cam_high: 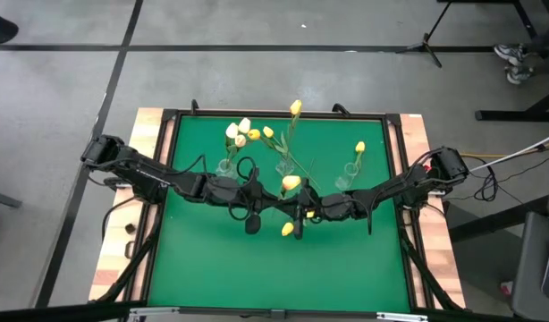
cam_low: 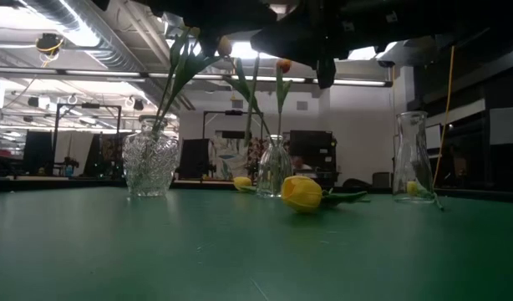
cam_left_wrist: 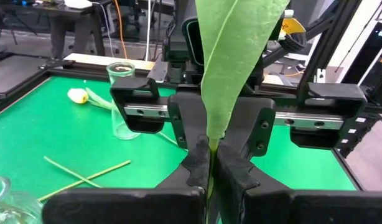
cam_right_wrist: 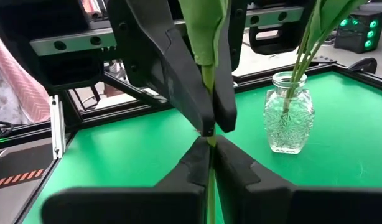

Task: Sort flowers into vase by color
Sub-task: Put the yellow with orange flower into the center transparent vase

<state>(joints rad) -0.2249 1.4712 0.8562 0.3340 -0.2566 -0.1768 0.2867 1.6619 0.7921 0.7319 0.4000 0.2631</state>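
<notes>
- Flowers stand and lie across the green mat (cam_high: 203, 268): a bunch of white and yellow tulips (cam_high: 240, 134) sits in the cut-glass vase (cam_high: 226, 166) toward the mat's far left; in the low view this vase (cam_low: 150, 163) shows a faceted body with green stems rising from it.
- Middle vase (cam_high: 283, 168), near the far edge at the centre, holds a tall yellow tulip (cam_high: 296, 108) whose head reaches past the far edge.
- Right vase (cam_high: 349, 177), toward the far right, is empty; a single yellow tulip (cam_high: 359, 148) lies on the mat behind it.
- One yellow tulip (cam_low: 302, 193) lies on the mat near its centre, its head resting on the cloth and its leaf pointing toward the right vase (cam_low: 412, 159).
- Another yellow tulip (cam_high: 291, 183) is held above the centre of the mat, between the two grippers.
- Left gripper (cam_high: 254, 212) is closed on this tulip's stem; the left wrist view shows its fingers (cam_left_wrist: 197, 163) pinched together on the stem (cam_left_wrist: 211, 155), with the broad green leaf (cam_left_wrist: 231, 56) rising above them.
- Right gripper (cam_high: 299, 215) is also closed on the same stem, its fingers (cam_right_wrist: 200, 158) meeting just under the left gripper's fingertips in the right wrist view.
- Two bare green stems (cam_left_wrist: 85, 177) lie crossed on the mat in the left wrist view.
</notes>
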